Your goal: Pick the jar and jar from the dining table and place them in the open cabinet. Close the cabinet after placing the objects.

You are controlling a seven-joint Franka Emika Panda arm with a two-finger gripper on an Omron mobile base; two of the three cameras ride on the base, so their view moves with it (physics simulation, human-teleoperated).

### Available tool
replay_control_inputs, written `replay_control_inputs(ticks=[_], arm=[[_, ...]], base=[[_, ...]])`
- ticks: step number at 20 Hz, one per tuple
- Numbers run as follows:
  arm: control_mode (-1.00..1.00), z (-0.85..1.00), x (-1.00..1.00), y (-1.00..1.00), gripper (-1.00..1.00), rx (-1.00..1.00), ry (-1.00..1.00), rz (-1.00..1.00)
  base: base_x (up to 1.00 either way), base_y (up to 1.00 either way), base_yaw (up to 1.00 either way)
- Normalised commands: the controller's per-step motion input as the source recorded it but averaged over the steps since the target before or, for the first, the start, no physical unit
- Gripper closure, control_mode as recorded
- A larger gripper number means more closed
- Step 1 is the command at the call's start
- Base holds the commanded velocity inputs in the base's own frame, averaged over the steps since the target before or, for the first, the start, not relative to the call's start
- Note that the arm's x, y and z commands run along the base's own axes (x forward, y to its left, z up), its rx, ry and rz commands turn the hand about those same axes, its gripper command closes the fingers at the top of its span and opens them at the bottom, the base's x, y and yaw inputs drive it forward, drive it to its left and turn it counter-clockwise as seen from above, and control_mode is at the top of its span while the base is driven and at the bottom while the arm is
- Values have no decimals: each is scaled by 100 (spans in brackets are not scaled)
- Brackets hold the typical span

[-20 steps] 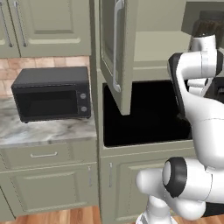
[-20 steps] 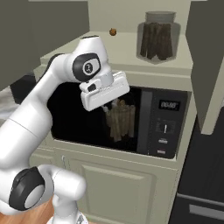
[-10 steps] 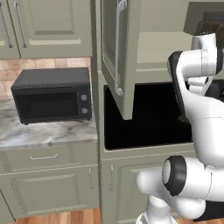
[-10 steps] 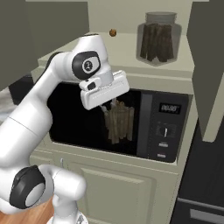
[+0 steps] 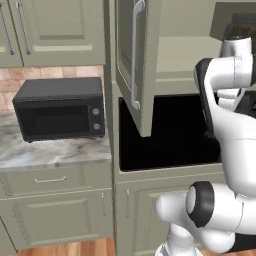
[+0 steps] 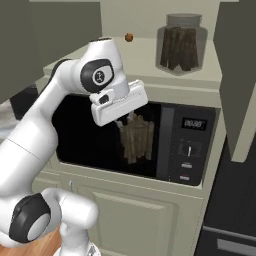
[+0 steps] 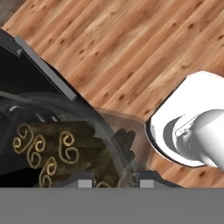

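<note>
Your fingers (image 6: 131, 119) clasp a clear glass jar of brown sticks (image 6: 136, 138) before the built-in black microwave (image 6: 187, 145); a matching jar (image 6: 181, 45) stands on the sage-green open cabinet's shelf (image 6: 140, 55).

A black microwave (image 5: 60, 114) sits on a marble counter (image 5: 50, 152) against a brick backsplash (image 5: 30, 82). Green drawers (image 5: 50, 179) lie below the counter. A built-in black oven (image 6: 192, 145) with a display and knob sits above a wood floor (image 7: 131, 57).
</note>
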Motion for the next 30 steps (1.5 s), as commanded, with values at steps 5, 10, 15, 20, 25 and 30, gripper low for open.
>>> replay_control_inputs(ticks=[5, 10, 15, 20, 25, 30], arm=[[-100, 52, -40, 0, 100, -1, -11, 1], [-100, 61, -54, 1, 100, -4, -17, 5], [-100, 60, -32, 11, 100, -8, -18, 14], [-100, 43, -2, 29, 100, -9, -13, 20], [-100, 37, 18, 36, 100, -8, -8, 22], [-100, 48, 25, 27, 100, -10, -10, 21]], base=[[0, 0, 0], [0, 0, 0], [0, 0, 0], [0, 0, 0], [0, 0, 0], [0, 0, 0]])
